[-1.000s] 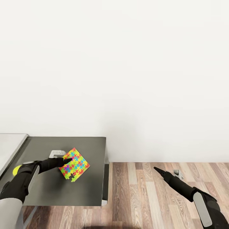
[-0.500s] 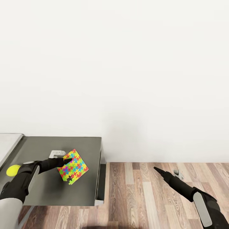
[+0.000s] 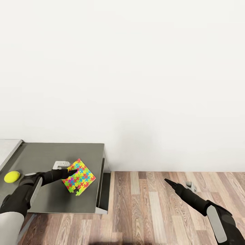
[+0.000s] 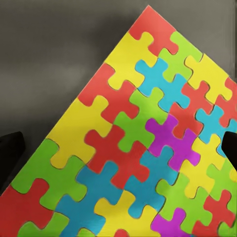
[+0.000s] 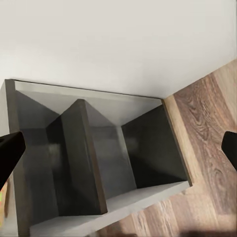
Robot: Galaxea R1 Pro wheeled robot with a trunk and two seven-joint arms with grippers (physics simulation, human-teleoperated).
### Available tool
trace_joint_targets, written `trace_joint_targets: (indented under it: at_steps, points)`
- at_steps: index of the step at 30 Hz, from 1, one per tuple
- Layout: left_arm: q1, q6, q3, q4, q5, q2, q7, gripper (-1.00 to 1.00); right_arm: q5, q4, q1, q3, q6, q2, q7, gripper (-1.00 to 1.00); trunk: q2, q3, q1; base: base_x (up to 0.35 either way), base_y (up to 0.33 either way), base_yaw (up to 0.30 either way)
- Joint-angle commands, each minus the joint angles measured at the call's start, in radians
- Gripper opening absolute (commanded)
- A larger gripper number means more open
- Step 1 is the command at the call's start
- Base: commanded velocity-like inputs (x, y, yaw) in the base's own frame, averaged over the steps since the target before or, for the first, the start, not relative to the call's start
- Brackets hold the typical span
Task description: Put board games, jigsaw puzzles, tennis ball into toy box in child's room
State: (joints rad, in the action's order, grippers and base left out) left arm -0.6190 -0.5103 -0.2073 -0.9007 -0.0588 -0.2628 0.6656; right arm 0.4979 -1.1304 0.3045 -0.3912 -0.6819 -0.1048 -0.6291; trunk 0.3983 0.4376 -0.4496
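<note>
Left gripper (image 3: 72, 172): reaches over the dark grey section of the table, its fingertips at the near-left corner of the jigsaw puzzle; in the left wrist view two dark fingertips (image 4: 11, 153) stand far apart at either edge with the puzzle between them, so the jaws are spread and the puzzle is held
Jigsaw puzzle (image 3: 79, 177): a square sheet of red, yellow, green, cyan and purple pieces, turned corner-on like a diamond over the dark tabletop; whether it lies flat or tilted I cannot tell
Tennis ball (image 3: 12, 176): yellow-green, resting on the dark tabletop to the left of the left arm, well apart from the puzzle
Table (image 3: 85, 154): dark grey lower top against the white wall, with a strip of the pale grey top adjoining at far left
Small grey piece (image 3: 61, 164): part of the left gripper itself, near the puzzle's far-left edge
Right gripper (image 3: 167, 181): held out over the wooden floor (image 3: 149, 211), well apart from the table; its dark fingertips (image 5: 10, 150) sit wide apart at the edges of the right wrist view, so it is spread and empty
Dark shelf unit (image 5: 94, 158): seen past the right gripper, with open compartments split by a divider, standing against the wall on the wood floor
</note>
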Motion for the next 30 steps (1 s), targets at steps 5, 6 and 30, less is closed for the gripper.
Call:
trace_joint_targets:
  at_steps: [5,6,30]
  points:
    - [-0.001,-0.007,-0.003,-0.001,-0.006,0.001,0.009,1.0,0.004,0.0,0.001,-0.002,-0.007,0.0,-0.001,1.0,0.002,0.002,0.0,-0.066,-0.164,0.0]
    - [-0.001,-0.007,-0.003,-0.001,-0.006,0.001,0.008,1.0,0.004,0.0,0.001,-0.002,-0.007,0.0,-0.001,1.0,0.002,0.002,0.0,-0.045,-0.169,0.0]
    - [-0.001,-0.008,-0.004,-0.001,-0.006,0.001,0.008,1.0,0.004,0.0,0.001,-0.002,-0.007,0.0,-0.001,1.0,0.002,0.002,0.0,-0.009,-0.121,0.0]
